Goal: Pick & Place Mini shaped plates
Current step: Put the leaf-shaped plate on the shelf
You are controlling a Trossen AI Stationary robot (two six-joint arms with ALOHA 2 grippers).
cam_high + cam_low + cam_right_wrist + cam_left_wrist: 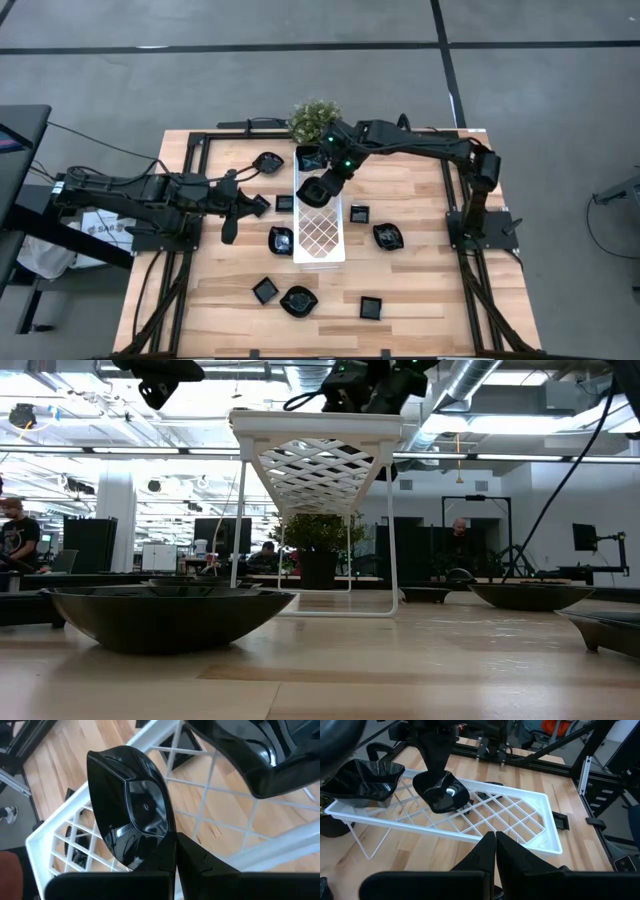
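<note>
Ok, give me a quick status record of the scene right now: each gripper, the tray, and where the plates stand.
right gripper: shut on a mini plate, holding it over the white lattice tray
left gripper: shut, holding nothing, beside the tray's left side
tray: raised on wire legs at table centre, one plate already on it at the end near the potted plant
loose plates: scattered on the table on both sides of the tray
</note>
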